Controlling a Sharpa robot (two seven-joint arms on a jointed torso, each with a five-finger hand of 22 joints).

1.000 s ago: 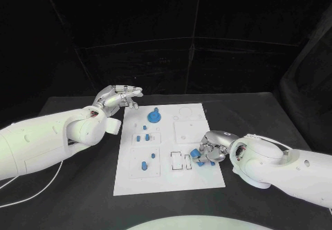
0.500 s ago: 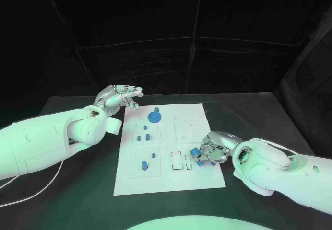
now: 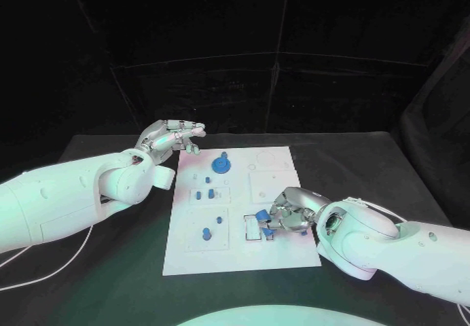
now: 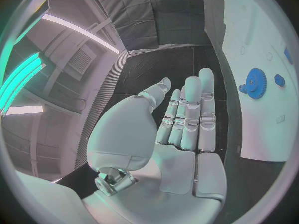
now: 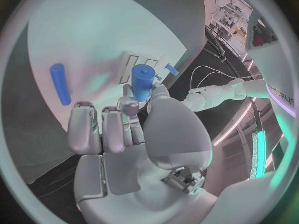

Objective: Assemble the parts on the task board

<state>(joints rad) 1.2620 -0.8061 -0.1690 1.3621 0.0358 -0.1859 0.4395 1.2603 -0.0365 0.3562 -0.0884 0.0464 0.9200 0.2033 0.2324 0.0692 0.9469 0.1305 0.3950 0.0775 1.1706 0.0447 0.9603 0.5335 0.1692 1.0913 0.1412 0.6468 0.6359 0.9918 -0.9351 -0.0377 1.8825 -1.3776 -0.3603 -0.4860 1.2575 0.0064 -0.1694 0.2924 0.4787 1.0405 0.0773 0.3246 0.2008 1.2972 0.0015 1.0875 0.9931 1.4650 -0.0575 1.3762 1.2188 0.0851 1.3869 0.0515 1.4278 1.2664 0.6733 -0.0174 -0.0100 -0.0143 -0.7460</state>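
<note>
**Two hands at the board, one blue peg held over the slots**

One blue peg (image 5: 142, 82) is pinched between the thumb and a finger of the right hand (image 3: 285, 212), low over the near right part of the white board (image 3: 284, 255). The peg is seen as a short, smooth cylinder with a narrower stub on its end, probably moulded plastic. It is held just above a pair of narrow rectangular slots (image 5: 138, 62) cut into the board.

The left hand (image 3: 172, 135) is raised over the black table (image 3: 117, 285), beside the board's far left corner. Nothing is held in it, and its fingers are loosely spread.

The risk is judged to lie in alignment. If the peg is tilted when lowered, it could be jammed at a slot's edge, or could be levered out of the light pinch and rolled across the slick plate. The board is not steadied by the left hand, so it could be pushed along the table by a hard press.

The board is flat, matt and white, with shallow square recesses. A blue gear (image 3: 221, 165) is seated near its far edge, toothed and round. Several small blue pieces (image 3: 206, 233) are stood in the left recesses. A loose blue rod (image 5: 60, 83), plain and straight, is lain on the board, well apart from the held peg.
</note>
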